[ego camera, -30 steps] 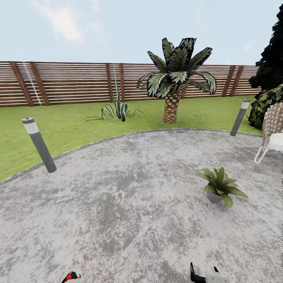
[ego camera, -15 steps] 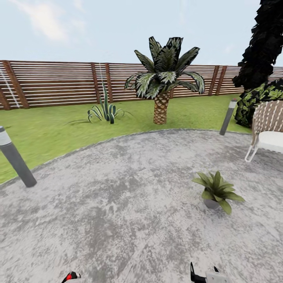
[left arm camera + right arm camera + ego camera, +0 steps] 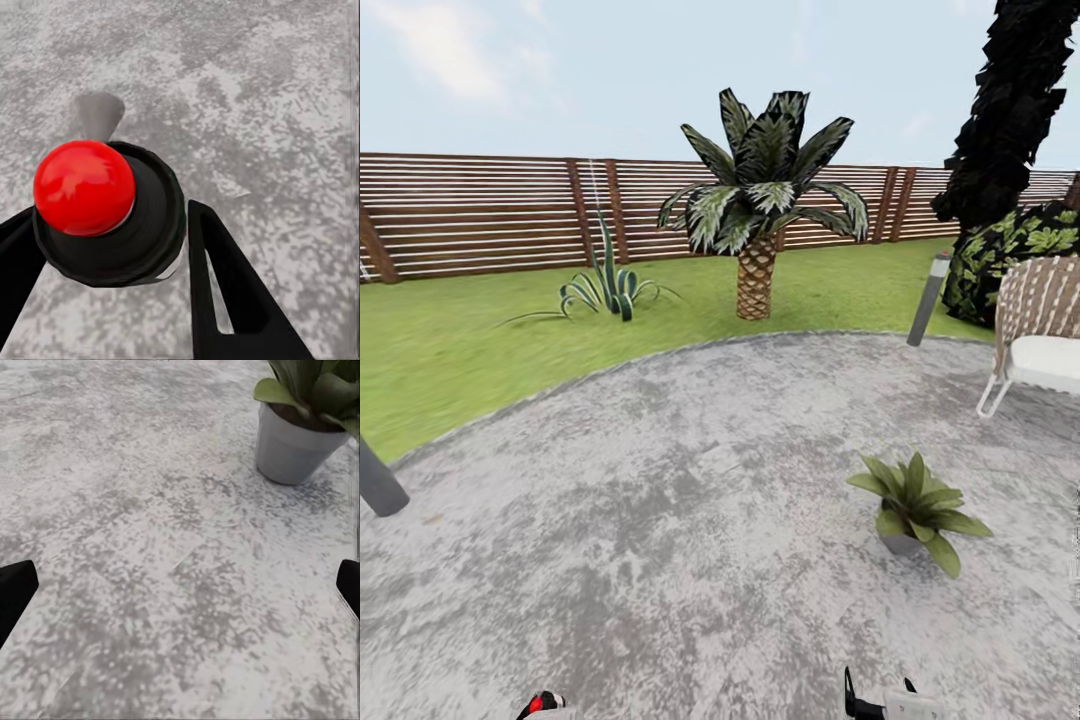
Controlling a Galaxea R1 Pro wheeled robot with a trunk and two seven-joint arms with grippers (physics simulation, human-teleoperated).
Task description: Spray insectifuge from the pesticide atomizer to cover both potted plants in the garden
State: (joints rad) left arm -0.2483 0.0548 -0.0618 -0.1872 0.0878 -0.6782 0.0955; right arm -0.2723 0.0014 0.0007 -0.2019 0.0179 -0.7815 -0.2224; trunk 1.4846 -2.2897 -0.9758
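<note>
One potted plant (image 3: pixel 916 508), a low rosette of pointed green leaves in a grey pot, stands on the stone patio (image 3: pixel 660 520) ahead and to the right. Its pot (image 3: pixel 291 446) shows close by in the right wrist view, with my right gripper (image 3: pixel 180 592) open above bare stone just short of it. My left gripper (image 3: pixel 112 259) is shut on the pesticide atomizer (image 3: pixel 105 210), seen from above as a round black head with a red knob. The atomizer's red tip (image 3: pixel 540 704) and the right gripper (image 3: pixel 880 706) peek in at the head view's bottom edge.
A palm (image 3: pixel 758 230) and a spiky plant (image 3: pixel 605 285) grow on the lawn before the slat fence (image 3: pixel 480 215). Grey bollards stand at the patio rim (image 3: pixel 927 298) (image 3: pixel 376 486). A woven chair (image 3: pixel 1038 335) and dark bushes (image 3: pixel 1010 250) are at right.
The head view has swung right: fence, palm and left bollard slid left in the picture, and more of the chair shows. Both grippers keep their places and states.
</note>
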